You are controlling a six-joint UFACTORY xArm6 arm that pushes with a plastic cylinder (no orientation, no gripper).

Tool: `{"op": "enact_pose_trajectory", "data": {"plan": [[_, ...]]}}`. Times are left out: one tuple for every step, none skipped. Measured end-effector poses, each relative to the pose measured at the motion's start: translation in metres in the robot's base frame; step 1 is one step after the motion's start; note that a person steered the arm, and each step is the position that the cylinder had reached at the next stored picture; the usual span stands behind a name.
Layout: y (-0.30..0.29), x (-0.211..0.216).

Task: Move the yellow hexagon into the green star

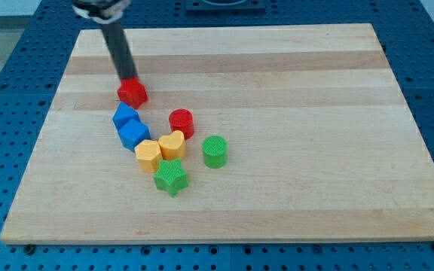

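The yellow hexagon (148, 155) is a squat prism with a flat top and no evident long axis; which way its corners point is hard to make out at this size. It looks matte, orange-yellow, with faceted sides, and lies well below my tip (129, 80) and slightly toward the view's right, touching the yellow heart (172, 144) beside it. The green star (171, 178) sits just below and right of the hexagon, nearly touching it, farther still from my tip; its top looks finely ribbed. My tip is a plain dark rod holding nothing, its end resting against the top edge of the red hexagon (132, 92). Below that block come two blue blocks (125, 117) (134, 133), their shapes unclear; the red cylinder (181, 122) is below-right of my tip, and the ribbed green cylinder (215, 150) farther right. All rest on a pale wooden board (292, 83) with long grain stripes.
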State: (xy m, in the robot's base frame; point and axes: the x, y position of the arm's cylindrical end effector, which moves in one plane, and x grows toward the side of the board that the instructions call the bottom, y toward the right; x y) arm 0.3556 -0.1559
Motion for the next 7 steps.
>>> {"op": "enact_pose_trajectory", "data": {"plan": [[-0.004, 0.005], [-0.029, 0.005], [-0.081, 0.010], [-0.098, 0.076], [-0.053, 0.132], [-0.001, 0.133], [0.002, 0.135]]}}
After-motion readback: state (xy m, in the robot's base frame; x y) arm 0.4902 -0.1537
